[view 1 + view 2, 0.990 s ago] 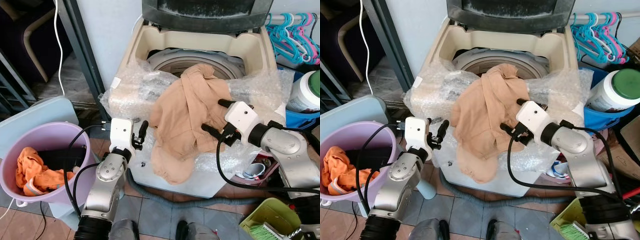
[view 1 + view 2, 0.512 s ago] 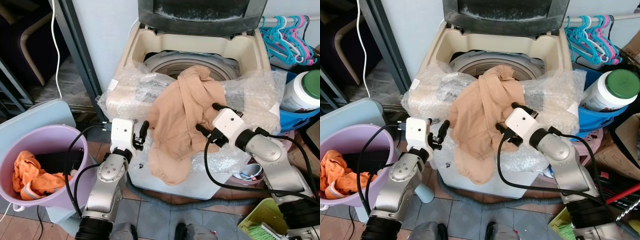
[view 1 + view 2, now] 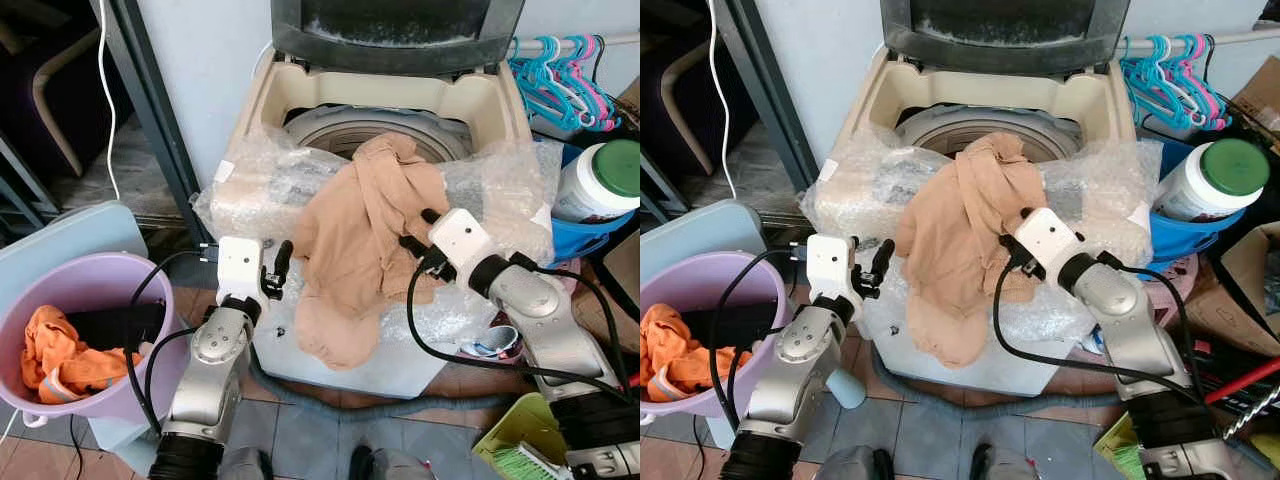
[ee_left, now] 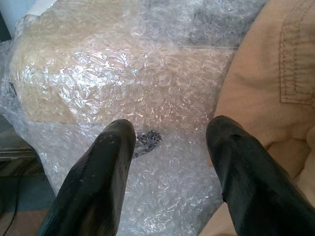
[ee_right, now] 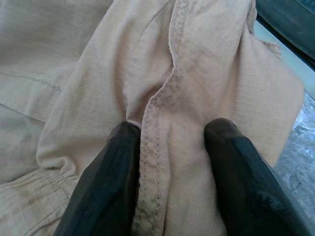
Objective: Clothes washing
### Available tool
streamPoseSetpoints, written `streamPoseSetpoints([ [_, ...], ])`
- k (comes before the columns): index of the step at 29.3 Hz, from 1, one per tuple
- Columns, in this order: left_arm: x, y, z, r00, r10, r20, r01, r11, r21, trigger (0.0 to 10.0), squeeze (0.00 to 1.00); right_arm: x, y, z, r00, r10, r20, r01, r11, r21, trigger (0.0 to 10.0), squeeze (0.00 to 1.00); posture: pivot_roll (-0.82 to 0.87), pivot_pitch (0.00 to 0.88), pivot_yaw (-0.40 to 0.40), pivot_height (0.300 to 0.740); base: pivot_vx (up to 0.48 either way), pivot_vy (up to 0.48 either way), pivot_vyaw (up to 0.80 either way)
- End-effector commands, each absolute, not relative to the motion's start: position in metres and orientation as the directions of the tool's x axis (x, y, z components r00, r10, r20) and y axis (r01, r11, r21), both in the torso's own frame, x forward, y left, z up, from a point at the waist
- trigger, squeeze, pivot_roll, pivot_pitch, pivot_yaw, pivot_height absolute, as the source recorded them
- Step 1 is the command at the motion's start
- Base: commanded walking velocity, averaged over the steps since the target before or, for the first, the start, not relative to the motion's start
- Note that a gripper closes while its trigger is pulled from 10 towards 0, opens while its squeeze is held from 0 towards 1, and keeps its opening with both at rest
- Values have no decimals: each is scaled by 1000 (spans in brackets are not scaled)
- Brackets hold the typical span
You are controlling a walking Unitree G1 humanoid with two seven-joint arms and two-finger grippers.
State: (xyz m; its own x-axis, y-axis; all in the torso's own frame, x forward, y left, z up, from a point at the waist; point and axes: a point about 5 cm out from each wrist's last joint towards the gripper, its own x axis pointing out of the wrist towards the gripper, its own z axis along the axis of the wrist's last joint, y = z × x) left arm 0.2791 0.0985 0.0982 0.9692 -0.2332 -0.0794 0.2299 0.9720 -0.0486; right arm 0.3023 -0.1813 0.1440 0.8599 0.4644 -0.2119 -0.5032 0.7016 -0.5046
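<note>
**Right gripper on the tan garment at the washer's rim**

The tan garment (image 3: 365,250) hangs over the front edge of the open washer (image 3: 395,110), its upper end at the drum opening and its lower end drooping down the front panel. Bubble wrap (image 3: 265,185) covers the washer's front rim on both sides of the cloth.

The right gripper (image 3: 412,229) is pressed against the garment's right side. In the right wrist view its fingers (image 5: 106,182) are spread, both tips sunk into the cloth, with a stitched seam (image 5: 162,98) bunched up in a ridge between them. The jaws have not closed on that fold; the fabric sits between them.

The left gripper (image 3: 278,270) hovers just left of the garment, in front of the bubble wrap. Its jaws are spread with nothing between them. From the left wrist view, bubble wrap lies straight ahead of the gap, and the garment's edge sits just beyond one fingertip (image 4: 241,162).

A purple bucket (image 3: 40,300) with an orange cloth (image 3: 55,355) stands well apart from the left gripper, on a light-blue chair to the robot's left. Hangers (image 3: 555,75) and a green-lidded jar (image 3: 600,180) stand beyond the right arm.
</note>
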Motion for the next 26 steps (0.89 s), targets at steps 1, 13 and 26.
streamPoseSetpoints([
  [1,280,99,98,970,-226,-86,223,974,-45,10000,0,303,-190,133,864,425,-269,-503,734,-456,0,0,-93,71,1,740,0,0,0],
  [13,280,99,98,971,-224,-84,221,974,-43,10000,0,306,-187,136,860,437,-263,-509,768,-387,0,0,-91,72,1,740,0,0,0],
  [26,280,98,99,973,-218,-80,216,976,-41,10000,0,362,-196,213,900,430,-70,-426,835,-348,0,0,-84,75,-10,740,0,0,0],
])
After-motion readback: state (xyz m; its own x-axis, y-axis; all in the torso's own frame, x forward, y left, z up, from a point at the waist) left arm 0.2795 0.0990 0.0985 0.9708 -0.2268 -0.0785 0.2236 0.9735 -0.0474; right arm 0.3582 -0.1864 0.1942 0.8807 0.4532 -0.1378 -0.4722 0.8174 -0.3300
